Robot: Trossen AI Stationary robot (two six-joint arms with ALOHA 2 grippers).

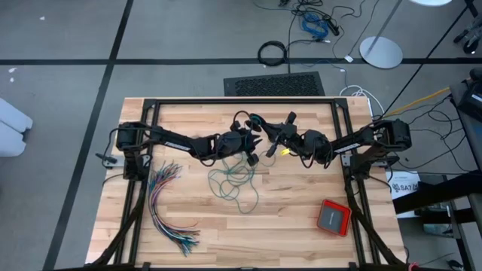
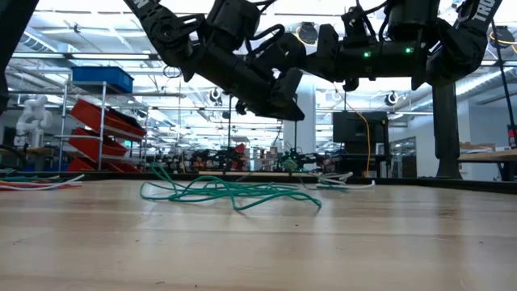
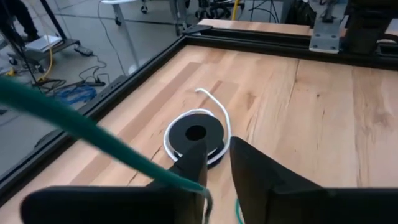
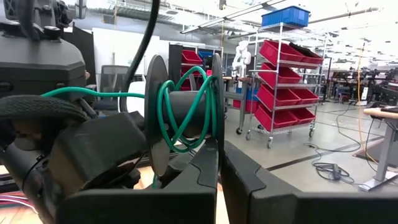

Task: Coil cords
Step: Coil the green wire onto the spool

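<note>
I'm watching the right gripper (image 4: 219, 177) clamping a spool (image 4: 183, 112) wound with teal cord (image 1: 235, 181); the left gripper (image 3: 216, 163) is standing slightly apart around that cord above the desk (image 1: 301, 226).

Both dark six-joint arms reach in from the table's sides and meet above its middle, raised off the surface. The left two-finger gripper (image 1: 254, 144) has its fingers slightly parted. The right two-finger gripper (image 1: 280, 140) has its fingers pressed together.
</note>
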